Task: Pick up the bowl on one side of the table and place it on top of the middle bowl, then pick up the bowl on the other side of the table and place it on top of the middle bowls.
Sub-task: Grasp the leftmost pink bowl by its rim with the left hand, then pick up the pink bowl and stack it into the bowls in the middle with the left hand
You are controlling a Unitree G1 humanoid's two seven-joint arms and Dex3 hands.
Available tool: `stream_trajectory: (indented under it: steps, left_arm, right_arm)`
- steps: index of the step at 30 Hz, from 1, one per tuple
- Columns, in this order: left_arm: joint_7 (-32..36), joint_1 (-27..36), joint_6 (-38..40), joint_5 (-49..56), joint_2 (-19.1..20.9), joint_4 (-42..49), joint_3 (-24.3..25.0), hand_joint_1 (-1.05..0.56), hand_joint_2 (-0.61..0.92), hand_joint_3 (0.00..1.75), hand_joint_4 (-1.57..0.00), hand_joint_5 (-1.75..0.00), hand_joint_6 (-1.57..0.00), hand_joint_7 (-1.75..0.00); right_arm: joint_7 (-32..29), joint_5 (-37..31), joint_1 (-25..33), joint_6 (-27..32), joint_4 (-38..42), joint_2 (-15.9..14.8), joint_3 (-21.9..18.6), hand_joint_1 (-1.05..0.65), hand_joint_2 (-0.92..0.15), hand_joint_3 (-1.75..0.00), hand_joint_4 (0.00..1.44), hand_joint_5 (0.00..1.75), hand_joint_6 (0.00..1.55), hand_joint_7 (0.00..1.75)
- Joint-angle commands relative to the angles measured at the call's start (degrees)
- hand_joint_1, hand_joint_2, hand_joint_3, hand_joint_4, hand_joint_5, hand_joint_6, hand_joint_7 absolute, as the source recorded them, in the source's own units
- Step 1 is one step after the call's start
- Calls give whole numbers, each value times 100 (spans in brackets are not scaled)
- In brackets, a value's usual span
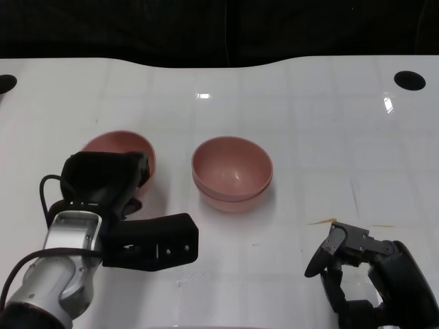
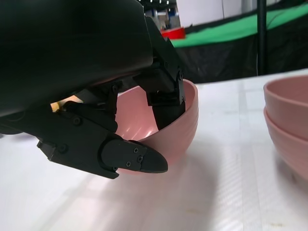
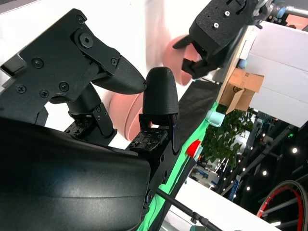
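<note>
**Second bowl: left hand at the rim, lift just begun**

From my station I judge that the first half is done: in the middle of the white glossy table (image 1: 309,123) I see two pink plastic bowls nested one in the other (image 1: 232,173), and the left wrist view shows their two rims stacked. What remains is the single pink plastic bowl (image 1: 116,147) on the left side, near the stack but apart from it.

My left hand (image 1: 103,179) is on this bowl. In the left wrist view some fingers (image 2: 166,94) reach over the rim to the inside wall, and the thumb (image 2: 132,160) lies against the outside near the base. It looks like a pinch on the wall, but I cannot tell if the grip is already firm. The bowl seems to be tilted and just off the table.

My right hand (image 1: 363,271) is held above the table at the right side, fingers closed, with nothing in it.

The next move, I think, calls for a firm pinch, a further lift high enough to pass the stack's rim, and then a level travel to the right.

The table shines and has dark round holes (image 1: 409,79) near its far corners. Behind it I see black and green drapes (image 2: 240,33), and the right wrist view shows cardboard boxes (image 3: 245,79).
</note>
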Motion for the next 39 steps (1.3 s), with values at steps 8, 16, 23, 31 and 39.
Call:
stream_trajectory:
  steps: [8,16,23,31,39]
  left_arm:
    - [467,47,-49,98,504,-943,169,-32,92,16,-84,-175,-69,-130]
    - [429,-66,-621,-217,710,-1522,400,-27,91,8,-91,-175,-78,-125]
    - [155,-311,-1002,-422,742,-1701,468,-27,86,17,-89,-175,-67,-164]
    - [6,-537,-1200,-448,613,-1837,403,-28,82,16,-93,-175,-72,-162]
    - [-58,-618,-1401,-510,332,-1545,203,-26,81,11,-90,-175,-98,-97]
  right_arm:
    - [-7,37,-20,-38,-10,1,-53,-25,-40,-138,88,175,80,145]
    - [3,66,-50,-94,50,-6,-74,-25,-40,-136,88,175,80,144]
    - [-9,62,-48,-45,28,26,-61,-25,-41,-136,88,175,80,144]
    - [-5,46,-31,-12,-7,42,-52,-26,-41,-136,88,175,81,144]
    - [36,73,-12,42,-42,34,-48,-26,-40,-136,89,175,80,144]
